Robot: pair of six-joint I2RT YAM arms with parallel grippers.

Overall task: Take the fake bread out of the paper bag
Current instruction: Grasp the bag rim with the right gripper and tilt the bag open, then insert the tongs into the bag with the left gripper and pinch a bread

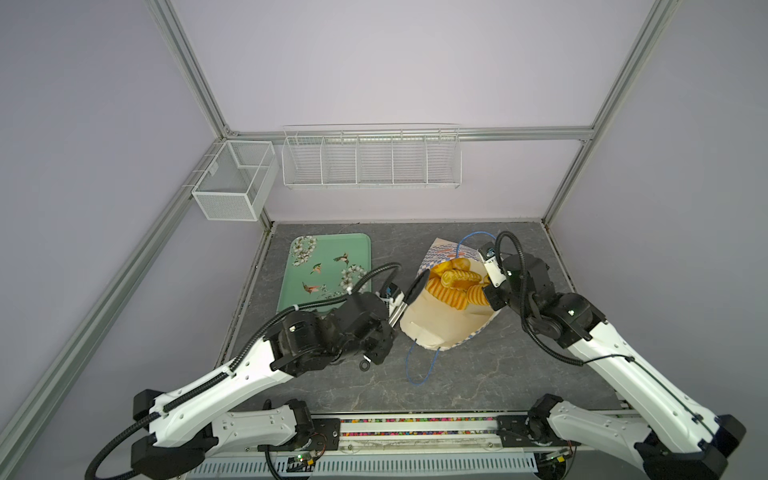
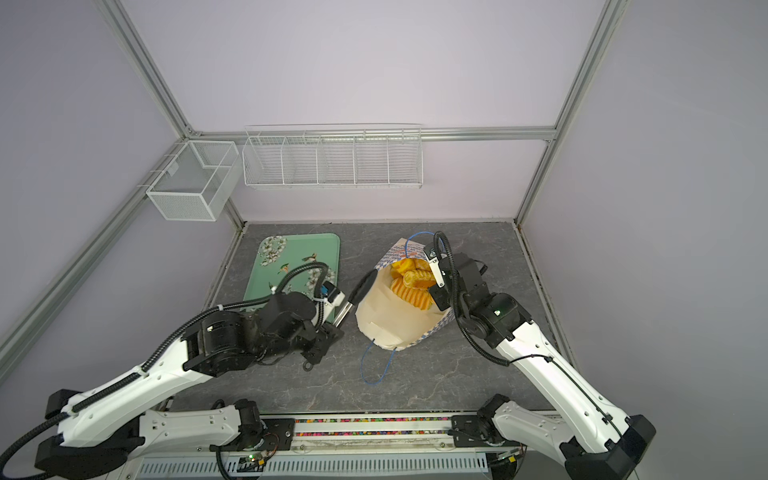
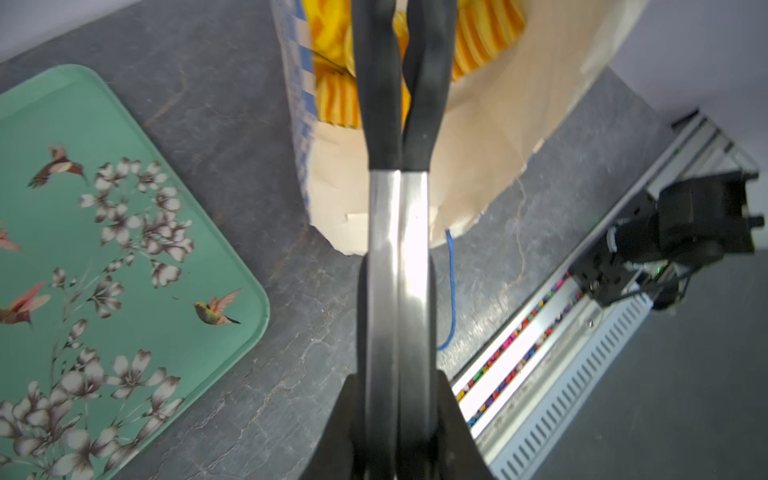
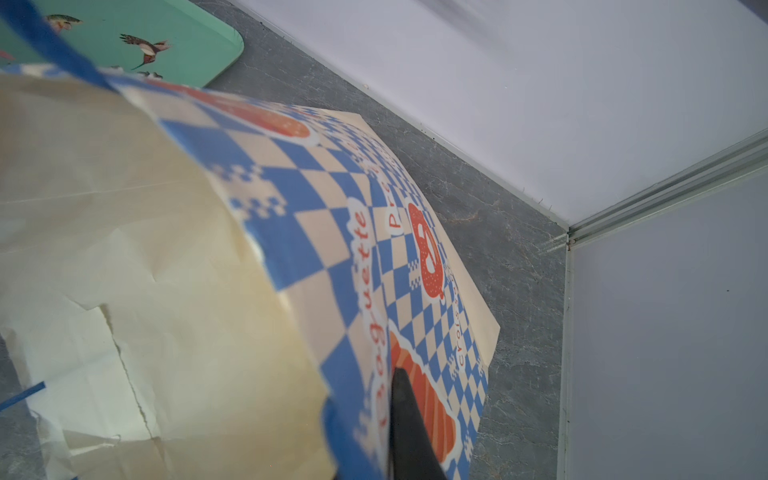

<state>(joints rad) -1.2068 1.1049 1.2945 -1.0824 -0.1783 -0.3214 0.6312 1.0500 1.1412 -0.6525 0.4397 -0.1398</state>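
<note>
Firmly, right fingers [image 4: 409,428] clamp the paper bag [image 1: 436,322] rim (left fingers [image 3: 380,104] together opposite).

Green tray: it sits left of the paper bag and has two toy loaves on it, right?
Wrong on the loaves. The green tray does sit left of the paper bag, but it carries no bread, as both top views show. The fake bread is inside the bag.
</note>
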